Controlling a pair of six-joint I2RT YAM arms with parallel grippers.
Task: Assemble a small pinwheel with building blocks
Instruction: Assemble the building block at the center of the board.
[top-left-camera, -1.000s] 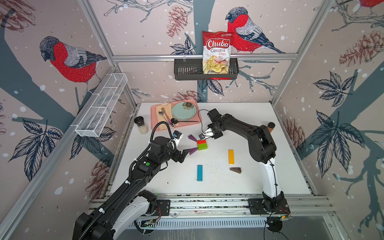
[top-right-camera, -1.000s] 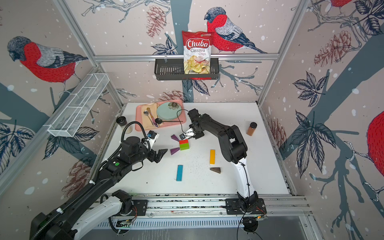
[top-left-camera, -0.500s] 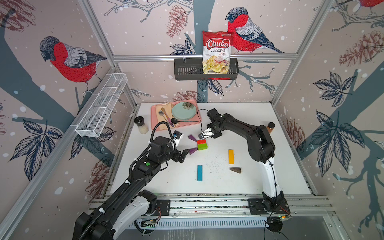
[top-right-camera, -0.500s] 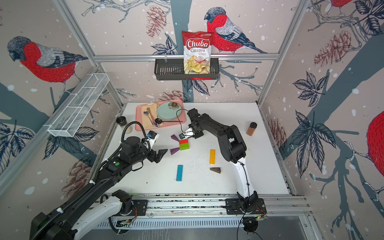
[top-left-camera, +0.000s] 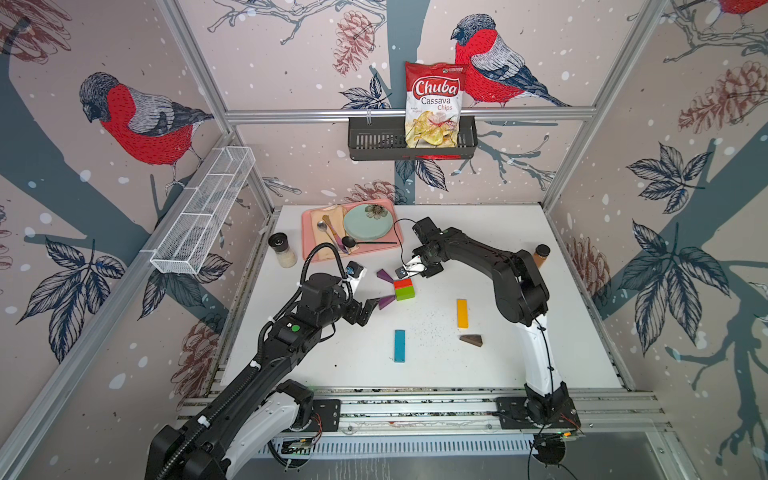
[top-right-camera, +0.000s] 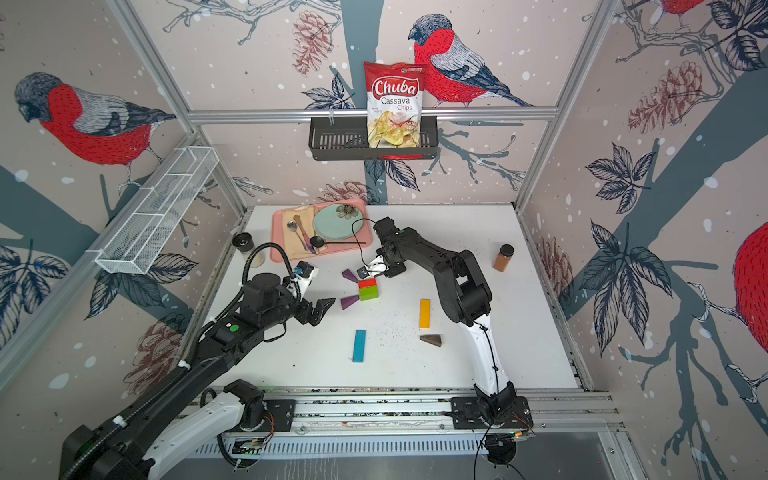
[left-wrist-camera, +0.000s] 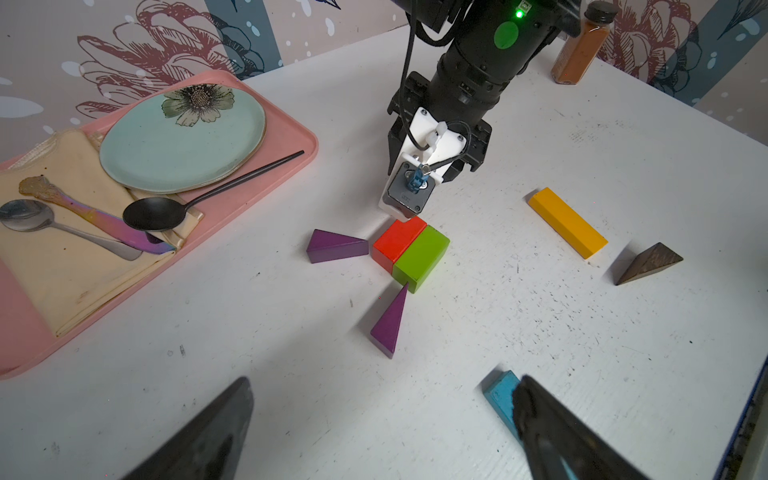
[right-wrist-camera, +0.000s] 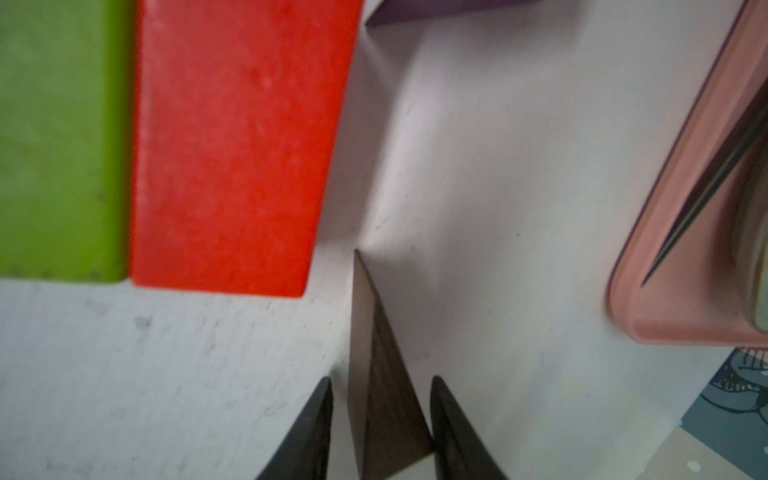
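Note:
The red block (top-left-camera: 403, 284) and the green block (top-left-camera: 405, 293) lie side by side mid-table. One purple wedge (top-left-camera: 385, 276) lies behind and to their left, another purple wedge (top-left-camera: 386, 302) to their front left. My right gripper (right-wrist-camera: 381, 379) stands low behind the red block (right-wrist-camera: 232, 145). Its jaws are slightly parted around a brown wedge (right-wrist-camera: 374, 415) lying on the table, with a gap on one side. The wedge's tip points at the red block's corner. A second brown wedge (top-left-camera: 471, 340), the yellow bar (top-left-camera: 462, 313) and the blue bar (top-left-camera: 399, 345) lie loose. My left gripper (left-wrist-camera: 383, 380) is open and empty.
A pink tray (top-left-camera: 309, 249) with a plate, napkin and cutlery sits at the back left. A salt shaker (top-left-camera: 282, 249) stands beside it and a brown spice bottle (top-left-camera: 540, 255) at the right edge. A black wall basket (top-left-camera: 374, 143) holds a chips bag.
The right gripper's jaws have parted a little around the brown wedge. Both arms stay where they were and the blocks have not moved.

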